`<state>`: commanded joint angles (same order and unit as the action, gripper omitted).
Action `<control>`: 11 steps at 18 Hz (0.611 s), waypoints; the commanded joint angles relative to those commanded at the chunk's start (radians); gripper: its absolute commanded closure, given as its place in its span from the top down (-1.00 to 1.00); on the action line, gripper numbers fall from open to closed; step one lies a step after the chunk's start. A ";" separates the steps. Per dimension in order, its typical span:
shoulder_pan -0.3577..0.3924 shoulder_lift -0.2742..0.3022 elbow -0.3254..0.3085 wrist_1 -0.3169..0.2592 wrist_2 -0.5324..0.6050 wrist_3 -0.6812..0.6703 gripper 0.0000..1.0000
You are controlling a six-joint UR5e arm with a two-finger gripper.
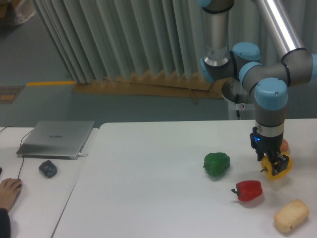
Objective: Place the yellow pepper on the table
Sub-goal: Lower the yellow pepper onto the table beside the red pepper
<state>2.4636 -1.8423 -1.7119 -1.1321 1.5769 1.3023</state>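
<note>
The yellow pepper [278,168] hangs low over the right part of the white table [148,188], held between the fingers of my gripper [275,166], which is shut on it and points straight down. I cannot tell whether the pepper touches the tabletop. It is to the right of the green pepper [217,164] and just above and right of the red pepper [248,190].
A pale beige bread-like block [291,215] lies near the front right corner. An orange-pink object [283,145] peeks out behind the gripper. On the narrower desk at left are a closed laptop [56,139], a mouse [48,168] and a person's hand [9,191].
</note>
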 joint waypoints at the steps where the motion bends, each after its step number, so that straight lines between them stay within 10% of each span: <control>1: 0.000 0.002 0.002 0.000 0.000 0.000 0.70; 11: 0.003 0.014 0.052 -0.017 0.003 -0.006 1.00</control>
<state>2.4666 -1.8285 -1.6600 -1.1489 1.5800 1.2962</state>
